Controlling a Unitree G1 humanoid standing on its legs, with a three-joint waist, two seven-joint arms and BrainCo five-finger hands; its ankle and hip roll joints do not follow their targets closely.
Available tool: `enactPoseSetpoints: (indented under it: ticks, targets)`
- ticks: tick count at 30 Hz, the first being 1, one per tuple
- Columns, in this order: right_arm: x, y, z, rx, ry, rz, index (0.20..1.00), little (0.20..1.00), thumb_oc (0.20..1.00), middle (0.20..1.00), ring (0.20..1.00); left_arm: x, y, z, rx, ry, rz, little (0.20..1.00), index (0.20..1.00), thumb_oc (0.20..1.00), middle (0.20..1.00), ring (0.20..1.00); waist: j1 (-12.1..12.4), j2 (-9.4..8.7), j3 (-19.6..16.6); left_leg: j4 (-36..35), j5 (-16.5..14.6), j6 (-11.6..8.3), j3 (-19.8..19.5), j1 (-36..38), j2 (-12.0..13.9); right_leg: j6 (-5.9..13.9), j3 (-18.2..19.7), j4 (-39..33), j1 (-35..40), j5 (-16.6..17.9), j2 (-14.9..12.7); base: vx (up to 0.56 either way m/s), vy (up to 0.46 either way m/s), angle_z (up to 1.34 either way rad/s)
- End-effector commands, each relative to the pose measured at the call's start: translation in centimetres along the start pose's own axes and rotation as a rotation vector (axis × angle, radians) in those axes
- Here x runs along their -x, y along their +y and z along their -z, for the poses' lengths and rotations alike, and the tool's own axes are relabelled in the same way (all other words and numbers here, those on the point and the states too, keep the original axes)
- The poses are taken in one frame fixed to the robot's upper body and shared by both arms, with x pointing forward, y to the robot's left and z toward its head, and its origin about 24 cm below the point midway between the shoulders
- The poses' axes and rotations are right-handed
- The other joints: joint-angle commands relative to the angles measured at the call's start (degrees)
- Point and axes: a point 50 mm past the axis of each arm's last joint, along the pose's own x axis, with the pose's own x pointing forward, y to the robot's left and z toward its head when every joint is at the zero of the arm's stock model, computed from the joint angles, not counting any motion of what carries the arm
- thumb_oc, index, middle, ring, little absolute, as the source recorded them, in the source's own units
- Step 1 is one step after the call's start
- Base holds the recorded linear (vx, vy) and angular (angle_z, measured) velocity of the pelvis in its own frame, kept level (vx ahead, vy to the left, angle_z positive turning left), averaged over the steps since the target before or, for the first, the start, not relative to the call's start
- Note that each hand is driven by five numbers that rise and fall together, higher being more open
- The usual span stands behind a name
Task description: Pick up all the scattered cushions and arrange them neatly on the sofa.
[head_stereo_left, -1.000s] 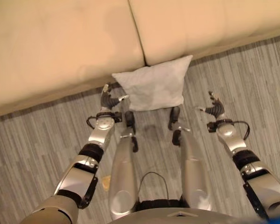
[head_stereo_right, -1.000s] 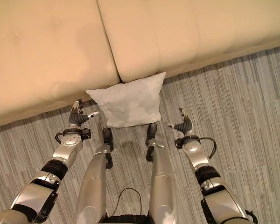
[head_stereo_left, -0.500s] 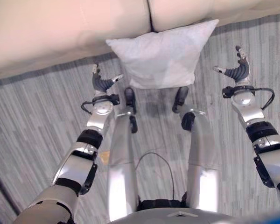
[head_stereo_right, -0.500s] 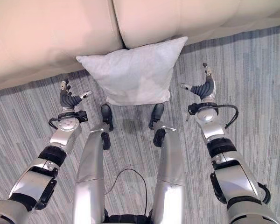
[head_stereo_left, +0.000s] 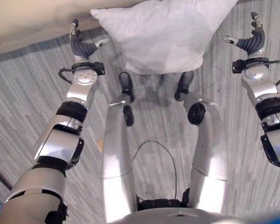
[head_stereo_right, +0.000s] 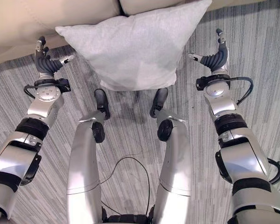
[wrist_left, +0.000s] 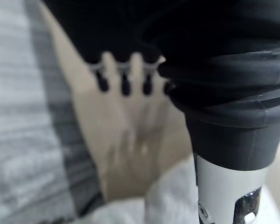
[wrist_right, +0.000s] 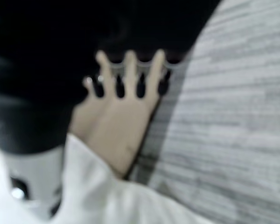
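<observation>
The pale grey square fabric cushion [head_stereo_right: 130,46] lies on the grey striped floor [head_stereo_right: 252,42] at the upper middle of the frame, its top corner leaning against the front of the beige upholstered sofa [head_stereo_right: 60,14]. Nothing holds it yet.

The left hand [head_stereo_right: 45,63] stands at the upper left, just beside the cushion's left corner, fingers [head_stereo_right: 39,46] spread wide and empty. The right hand [head_stereo_right: 215,58] stands at the upper right, near the cushion's right edge but apart from it, fingers likewise spread and empty.

Risks, as I judge them: the cushion is soft and broad, so a squeeze from two sides may only fold it and let it sag or slip out as it rises. The hands stand at unequal gaps from it, so an uneven closing could shove it sideways or push it against the sofa base rather than grasp it.

No containers appear; the sofa seat is where the cushion belongs, and the visible part carries nothing.
</observation>
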Motion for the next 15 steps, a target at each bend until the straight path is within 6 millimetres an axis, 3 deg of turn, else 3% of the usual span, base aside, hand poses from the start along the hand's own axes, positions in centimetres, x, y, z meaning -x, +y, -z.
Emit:
enactPoseSetpoints:
  ticks: [1, 9, 12, 15]
  targets:
    - [0.5, -0.7, 1.6, 0.04, 0.032, 0.005, 1.0, 1.0, 1.0, 1.0, 1.0, 0.5, 1.0, 1.2, 0.019, 0.015, -0.028, 1.0, 1.0, 1.0, 1.0, 1.0, -0.32, 0.55, -2.19, -3.51, 2.72, -1.55, -0.14, 0.26, -0.29, 8.04, 7.74, -0.42, 0.72, -1.96, 0.39, 0.06, 0.034, -0.08]
    - [-0.4, 0.4, -0.3, 0.063, -0.01, -0.047, 1.0, 1.0, 1.0, 1.0, 1.0, 0.5, -2.1, -0.3, 0.007, -0.025, 0.062, 1.0, 1.0, 1.0, 1.0, 1.0, -0.1, 2.24, -1.45, 0.5, 1.34, -0.84, -1.64, -1.86, 0.06, 8.16, 7.94, 1.58, -0.41, -3.1, 1.03, 0.04, 0.011, -0.04]
    - [-0.5, 3.5, -3.5, 0.024, -0.099, -0.124, 1.0, 1.0, 1.0, 1.0, 1.0, 1.1, -5.4, -1.6, 0.037, -0.044, 0.141, 1.0, 1.0, 1.0, 1.0, 1.0, 0.12, 3.69, -1.45, 2.66, 1.08, -0.68, -3.2, -3.12, 0.73, 7.88, 6.98, 2.6, -0.41, -3.72, 1.09, 0.03, -0.009, -0.01]
    - [-0.3, 5.2, -4.9, 0.006, -0.132, -0.16, 1.0, 1.0, 1.0, 1.0, 1.0, 1.5, -6.8, -2.0, 0.064, -0.04, 0.165, 1.0, 1.0, 1.0, 1.0, 1.0, 0.46, 4.13, -1.45, 3.39, 0.85, -0.53, -3.59, -3.3, 0.89, 7.71, 6.68, 3.05, -0.41, -3.9, 1.37, 0.02, -0.001, -0.04]
